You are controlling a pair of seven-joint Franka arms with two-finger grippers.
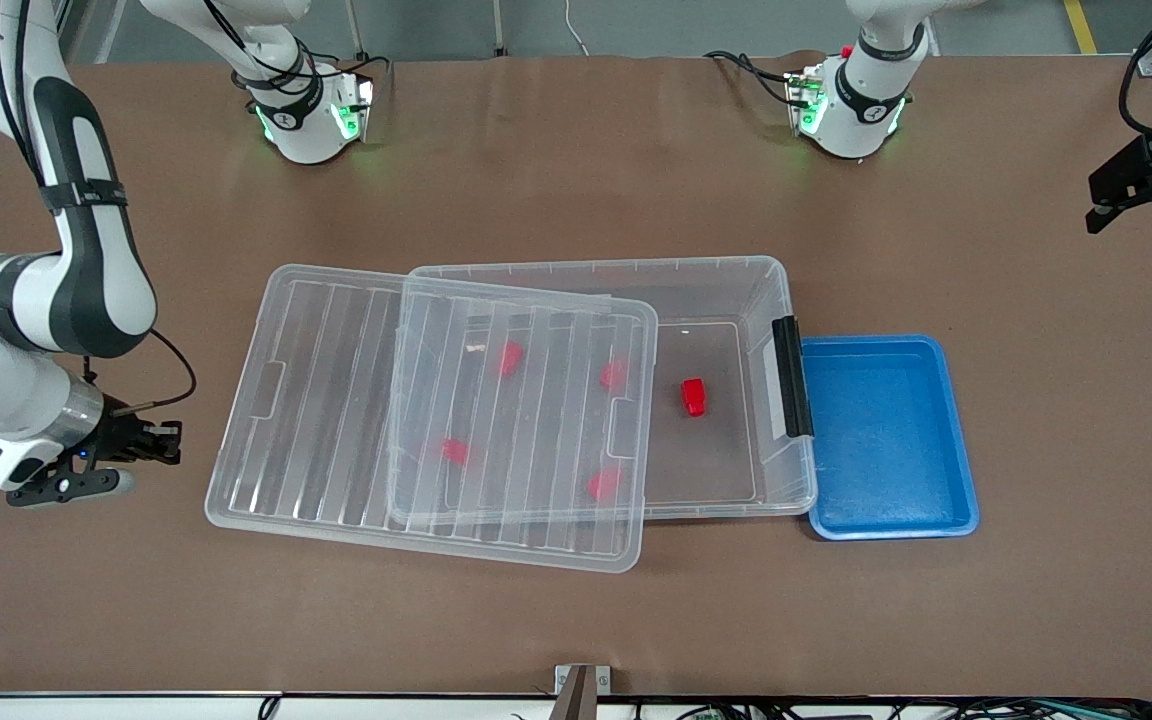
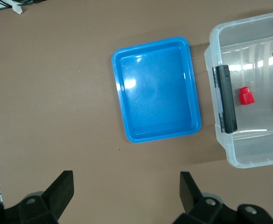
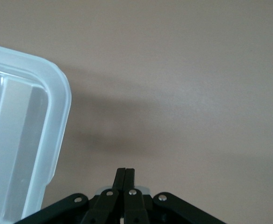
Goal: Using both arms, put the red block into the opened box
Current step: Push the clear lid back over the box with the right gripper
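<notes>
The box (image 1: 636,290) sits mid-surface. Its lid (image 1: 336,400) lies askew across the part toward my right arm's end, overhanging there. The red block (image 1: 693,397) rests inside on the uncovered floor, near the latch handle (image 1: 791,377); four other blocks (image 1: 509,358) lie under the lid. The tray (image 1: 956,500) lies just beside the box's handle end, toward my left arm's end.

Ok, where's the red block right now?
In the front view the red block lies inside the box, on its uncovered floor near the black latch handle, at the end beside the blue tray.
</notes>
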